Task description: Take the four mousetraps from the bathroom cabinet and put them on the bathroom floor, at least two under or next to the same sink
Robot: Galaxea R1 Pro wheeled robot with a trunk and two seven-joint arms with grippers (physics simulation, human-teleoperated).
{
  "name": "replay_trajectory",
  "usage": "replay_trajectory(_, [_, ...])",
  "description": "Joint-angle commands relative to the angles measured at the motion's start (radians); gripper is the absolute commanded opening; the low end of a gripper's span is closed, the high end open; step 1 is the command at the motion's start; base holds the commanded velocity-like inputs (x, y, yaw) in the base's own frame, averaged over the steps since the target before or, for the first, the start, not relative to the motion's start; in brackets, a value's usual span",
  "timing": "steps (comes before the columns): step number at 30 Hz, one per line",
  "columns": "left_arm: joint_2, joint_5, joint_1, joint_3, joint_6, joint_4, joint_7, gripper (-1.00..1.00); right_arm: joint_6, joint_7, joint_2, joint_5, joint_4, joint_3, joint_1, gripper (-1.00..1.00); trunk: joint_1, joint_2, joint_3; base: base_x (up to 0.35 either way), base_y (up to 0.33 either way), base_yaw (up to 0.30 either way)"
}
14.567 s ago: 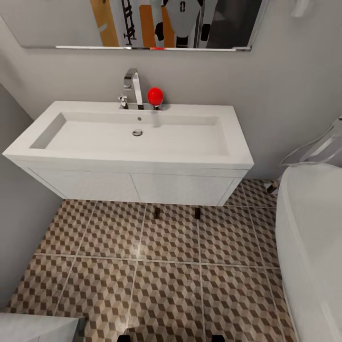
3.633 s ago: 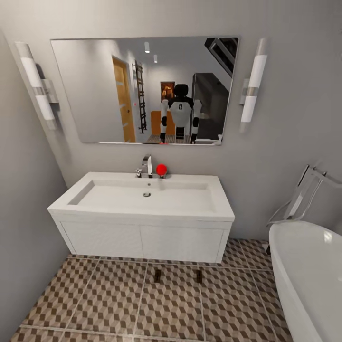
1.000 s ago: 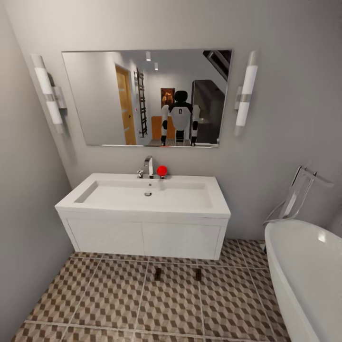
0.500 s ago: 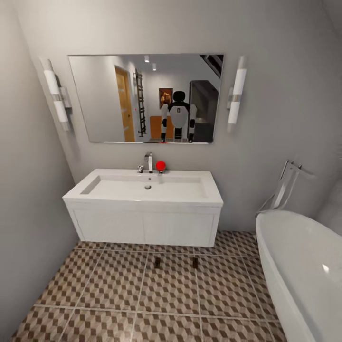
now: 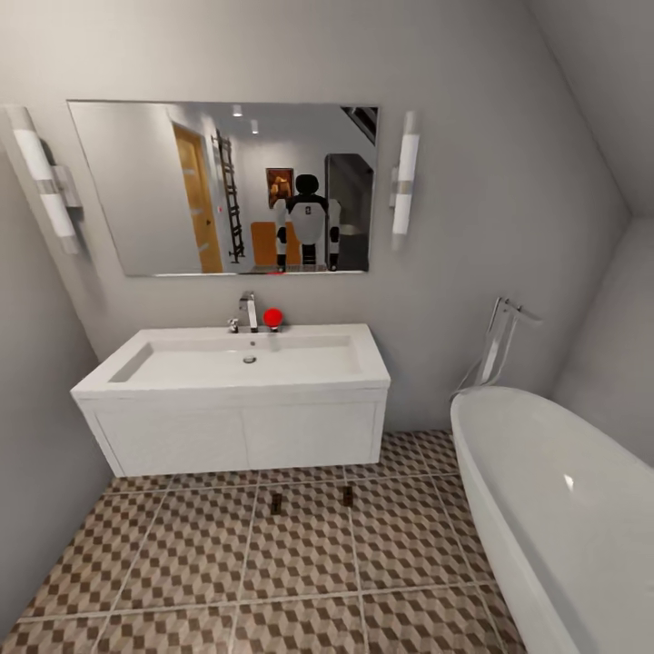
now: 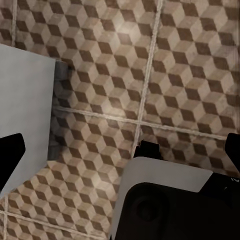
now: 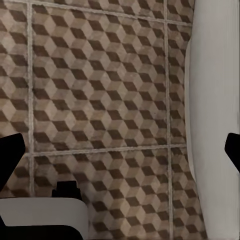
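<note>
Two mousetraps, one and another, lie flat on the bathroom floor just in front of the white vanity, below the sink. The mirror reflects my body with an orange-brown cabinet behind it. In the left wrist view my left gripper is open over bare floor tiles, its dark fingertips at the picture's edges. My right gripper is open too, empty, above patterned floor.
A white bathtub fills the right side, with a chrome floor tap behind it. A grey wall closes the left. My own base shows under the left wrist; a white curved surface lies beside the right gripper.
The head view has pulled back and swung right, so sink and mirror sit further left and more bathtub shows. The two mousetraps lie where they were.
</note>
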Motion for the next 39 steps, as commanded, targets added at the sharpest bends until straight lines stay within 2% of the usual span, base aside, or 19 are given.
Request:
replay_trajectory(1, [0.000,0.000,0.000,0.000,0.000,0.000,0.000,1.00,0.000,0.000,0.000,0.000,0.000,0.000,0.000,1.00,0.000,0.000,0.000,-0.004,0.000,-0.283])
replay_trajectory(15, [0.000,0.000,0.000,0.000,0.000,0.001,0.000,1.00,0.000,0.000,-0.002,-0.002,0.000,-0.001,0.000,1.00,0.000,0.000,0.000,-0.001,0.000,-0.286])
replay_trajectory(39, [0.000,-0.002,0.000,-0.001,0.000,0.000,0.000,1.00,0.006,0.001,0.010,-0.011,0.010,-0.004,0.008,1.00,0.000,0.000,0.000,0.000,0.000,-0.287])
